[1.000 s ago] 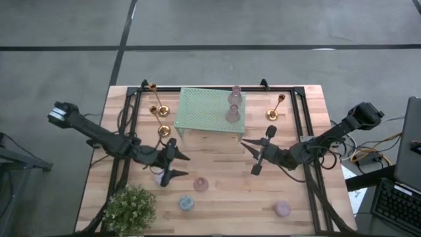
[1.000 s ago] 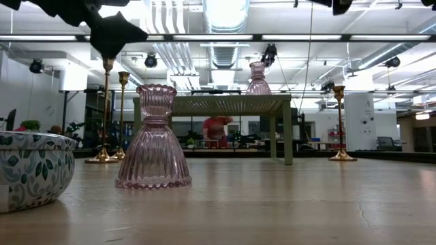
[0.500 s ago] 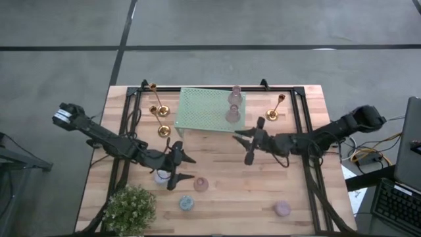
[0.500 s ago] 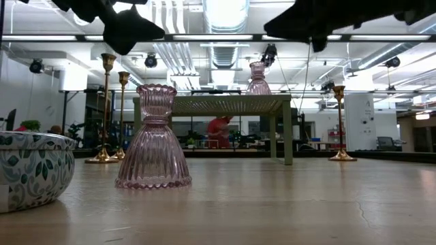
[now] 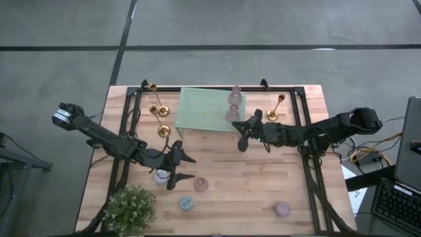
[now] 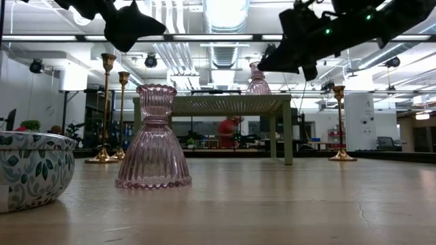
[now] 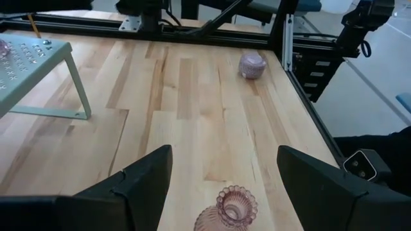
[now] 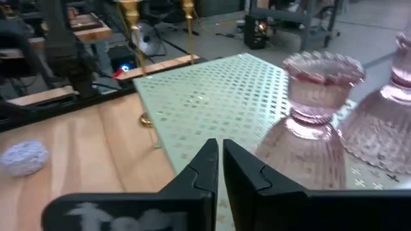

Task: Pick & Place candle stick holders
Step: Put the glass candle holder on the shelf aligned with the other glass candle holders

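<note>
Pale butcher-block wood runs under both my arms, with a workshop of ceiling lights and ducts beyond the far edge, and nowhere on the table or its things can I read any brand, label or writing.

Since a second ago my right arm has swung in from mid-table toward the mint-green rack [image 5: 212, 109]. My right gripper [image 5: 241, 135] now hangs at the rack's front right corner, and its fingers [image 8: 207, 168], which were nearly shut a moment back, are pressed together with nothing between them. Just ahead of them two pink glass holders [image 8: 316, 119] stand upright on the rack top, near its right edge, untouched.

My left arm has crept forward a little and then stopped. My left gripper [image 5: 179, 168] hovers with its fingers [image 7: 138, 179] spread wide, empty, right above a pink ribbed holder [image 7: 226, 210] that stands on the wood, which fills the near part of the low view.

Two gold candlesticks [image 5: 160, 120] stand left of the rack, another [image 5: 272, 112] to its right. A pale round cup [image 5: 160, 176] sits by my left gripper, a blue cup [image 5: 187, 203] near the potted plant [image 5: 130, 208], and a lilac cup [image 5: 282, 209] toward the front right.
</note>
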You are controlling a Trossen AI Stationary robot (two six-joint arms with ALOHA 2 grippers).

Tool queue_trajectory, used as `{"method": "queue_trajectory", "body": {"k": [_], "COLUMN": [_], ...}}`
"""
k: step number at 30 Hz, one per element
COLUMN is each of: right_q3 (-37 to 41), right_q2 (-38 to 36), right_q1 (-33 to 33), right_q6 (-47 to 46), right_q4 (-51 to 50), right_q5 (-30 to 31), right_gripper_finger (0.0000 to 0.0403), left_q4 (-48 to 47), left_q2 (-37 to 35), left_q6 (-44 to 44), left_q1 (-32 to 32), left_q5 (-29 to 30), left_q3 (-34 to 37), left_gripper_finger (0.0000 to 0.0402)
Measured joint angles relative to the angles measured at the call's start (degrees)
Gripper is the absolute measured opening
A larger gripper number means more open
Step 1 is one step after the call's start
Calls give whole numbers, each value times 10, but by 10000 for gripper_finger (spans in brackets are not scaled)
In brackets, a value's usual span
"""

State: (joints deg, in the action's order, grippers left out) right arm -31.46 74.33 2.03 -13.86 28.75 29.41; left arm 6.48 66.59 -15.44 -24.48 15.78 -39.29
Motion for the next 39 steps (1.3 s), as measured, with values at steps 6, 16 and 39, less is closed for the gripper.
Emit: {"method": "queue_trajectory", "body": {"k": [6,16,39], "right_q3": [-8,-68,-73], "right_q2": [30,109,88], "right_q1": [-11,-13,-31], "right_q6": [-11,-22,-16], "right_q4": [2,2,-63], "right_q5": [-2,-4,94], "right_gripper_finger": [9,8,8], "left_q4": [0,0,5], "left_q2": [0,0,0], "left_q6": [0,2,5], "left_q1": [0,0,-1], "left_q5": [0,0,0], "left_q3": [0,1,1], "left_gripper_finger": [284,284,284]}}
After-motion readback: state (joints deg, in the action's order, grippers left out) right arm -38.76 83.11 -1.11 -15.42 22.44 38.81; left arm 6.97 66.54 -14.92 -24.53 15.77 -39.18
